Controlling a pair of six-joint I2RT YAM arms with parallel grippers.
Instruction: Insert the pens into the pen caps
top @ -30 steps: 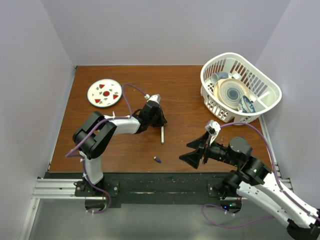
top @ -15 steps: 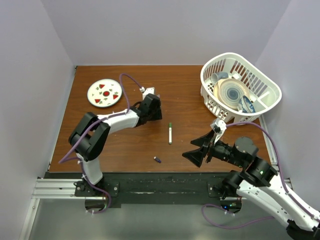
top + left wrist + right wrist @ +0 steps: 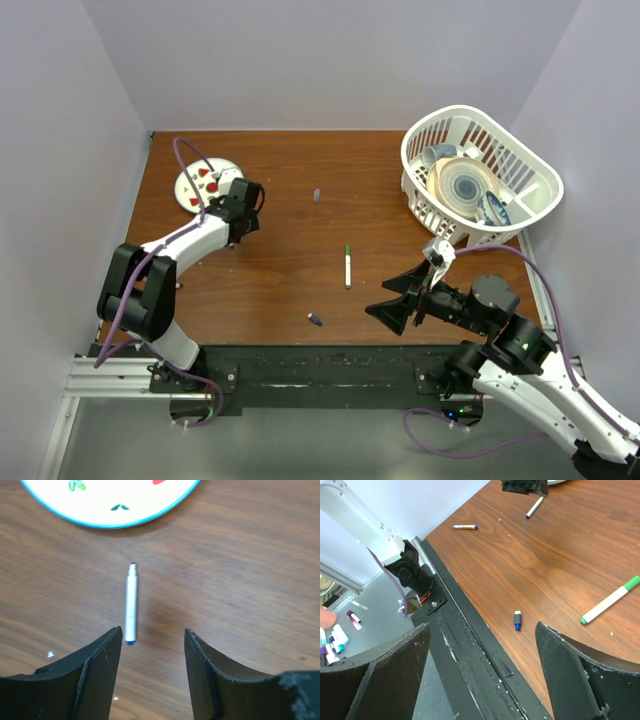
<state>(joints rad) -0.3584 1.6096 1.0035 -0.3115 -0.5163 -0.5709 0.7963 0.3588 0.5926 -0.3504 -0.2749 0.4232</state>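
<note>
My left gripper (image 3: pixel 240 208) is open beside the plate (image 3: pixel 197 186). In the left wrist view a white pen (image 3: pixel 131 604) with a blue end lies on the wood just ahead of my left finger (image 3: pixel 102 665), below the plate's rim (image 3: pixel 107 524); the gripper (image 3: pixel 152 642) holds nothing. A white pen with a green cap (image 3: pixel 347 265) lies mid-table. A blue cap (image 3: pixel 315 320) lies near the front edge, and a dark cap (image 3: pixel 316 195) lies further back. My right gripper (image 3: pixel 398 300) is open and empty, above the front edge. Its view shows the blue cap (image 3: pixel 517 620), the green pen (image 3: pixel 610 600) and two more pens (image 3: pixel 534 508) (image 3: pixel 465 527).
A white basket (image 3: pixel 520 160) with dishes stands at the back right. The plate with red marks sits at the back left. A black rail (image 3: pixel 300 360) runs along the table's front edge.
My left gripper let go of the green-capped pen mid-table and swung left to the plate, uncovering the dark cap. My right gripper shifted slightly right, then stayed still.
</note>
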